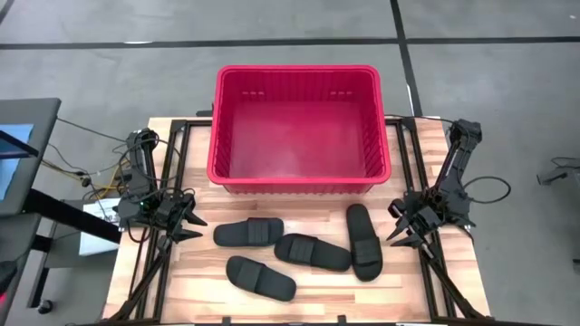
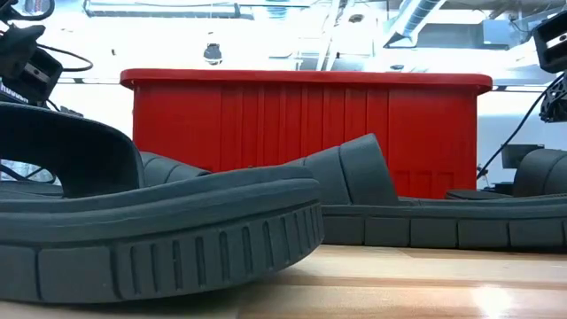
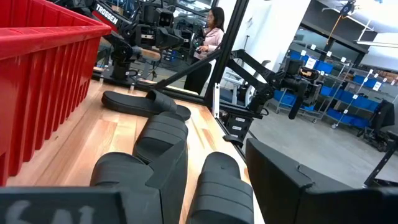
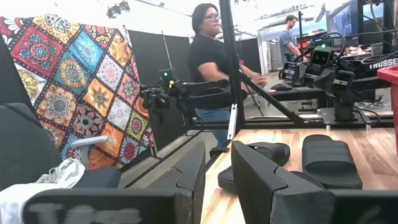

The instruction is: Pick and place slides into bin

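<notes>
Four black slide sandals are lying on the wooden table in front of the red bin, all of them outside it; the bin's floor is showing bare red from above. The left gripper is sitting at the table's left edge with its fingers spread apart and gripping nothing. Closest to it is the left-hand slide, lying crosswise just beyond its fingertips, toward the table's middle. The front slide is resting farther toward the front edge from that gripper, angled. The middle slide is lying between the two grippers, its end touching or overlapping the left-hand one. The right gripper is waiting at the table's right edge, fingers likewise parted and empty. The right-hand slide is lying lengthwise just inside that gripper's fingertips, heel toward the bin's front wall. In the low view, the front slide's ribbed sole is filling the foreground, with the bin's slotted wall standing behind the other sandals. A person is standing beyond the table in the right wrist view.
</notes>
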